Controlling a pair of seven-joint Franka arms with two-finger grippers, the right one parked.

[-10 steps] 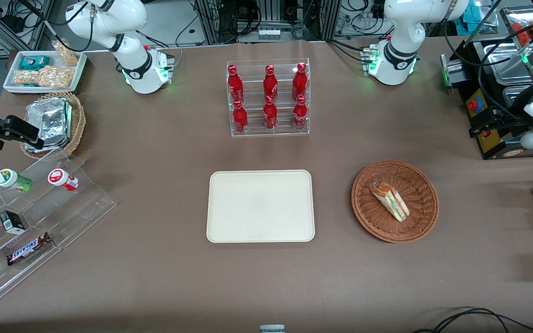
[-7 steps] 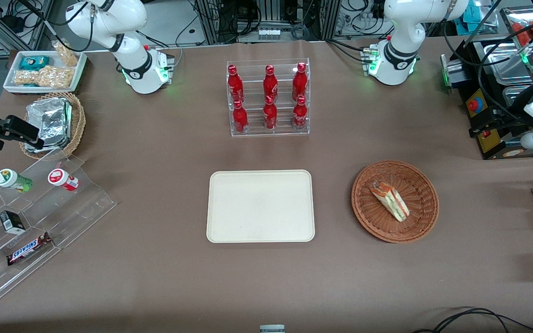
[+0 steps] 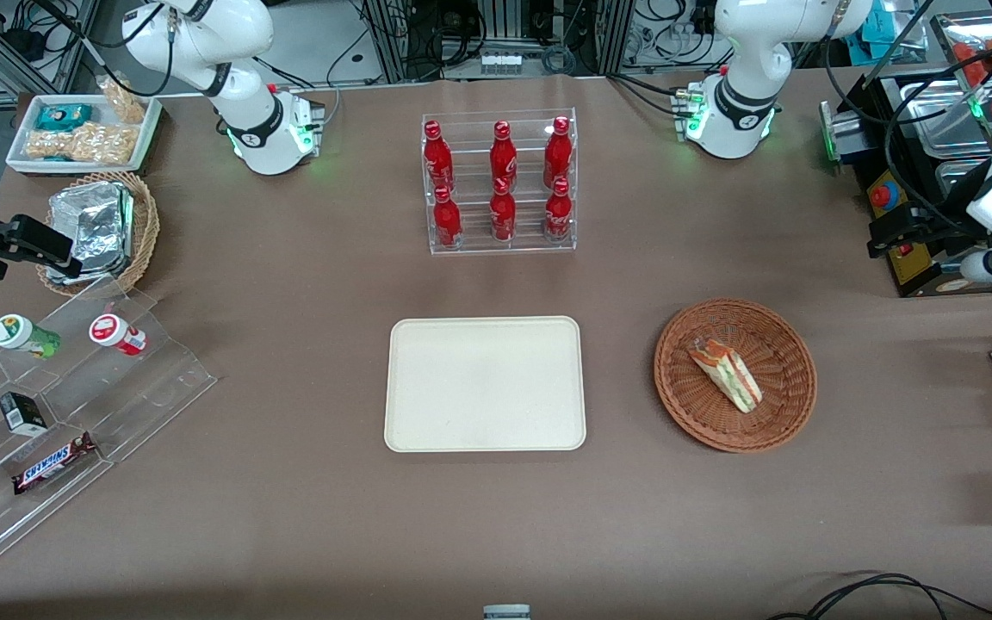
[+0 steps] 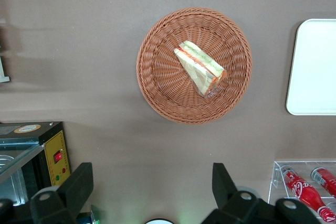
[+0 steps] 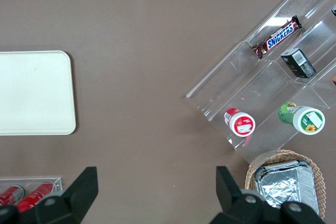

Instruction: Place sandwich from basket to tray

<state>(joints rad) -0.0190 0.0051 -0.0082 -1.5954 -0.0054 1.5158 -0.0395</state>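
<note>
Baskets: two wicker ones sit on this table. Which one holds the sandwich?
The shallow reddish-brown basket holds the sandwich; the deeper tan basket holds foil containers. The open gripper hangs above it.

One brand name that reads plainly is "SNICKERS", in blue letters on a white panel of the brown wrapper of a chocolate bar lying on the lowest step of the clear plastic stand toward the parked arm's end of the table; the right wrist view shows the same word. The red bottles in the clear rack carry white script, which reads "Coca-Cola" in the left wrist view. The round lids of the two small jars on the stand bear labels that cannot be read.
</note>
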